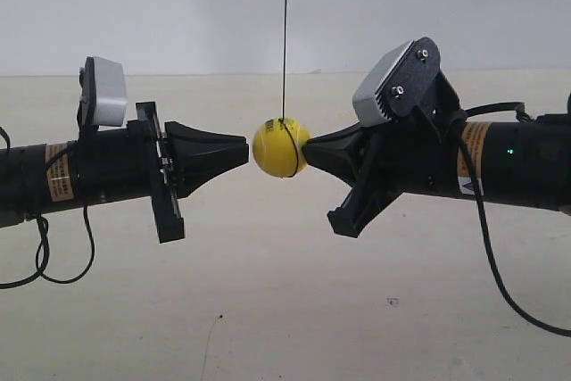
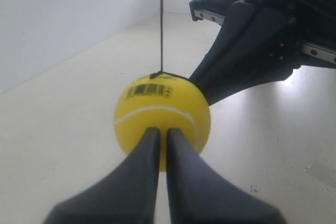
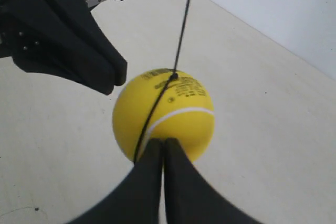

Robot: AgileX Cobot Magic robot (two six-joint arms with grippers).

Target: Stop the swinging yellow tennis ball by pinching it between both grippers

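The yellow tennis ball [image 1: 279, 149] hangs on a thin black string [image 1: 285, 42] above the pale surface, between both arms. My left gripper [image 1: 245, 151], on the arm at the exterior view's left, is shut, with its pointed tip at the ball's side. My right gripper [image 1: 309, 151] is also shut, and its tip touches the opposite side. In the left wrist view the ball [image 2: 163, 114] shows its barcode label, my left gripper [image 2: 163, 134] stops just short of it, and the right gripper [image 2: 247, 56] is behind. In the right wrist view the right gripper [image 3: 164, 144] meets the ball [image 3: 176, 116].
A pale table surface [image 1: 285, 310] lies well below the ball, with a white wall [image 1: 223, 6] behind. Black cables loop down from the arm at the exterior view's left [image 1: 62, 265] and from the one at its right [image 1: 500, 283].
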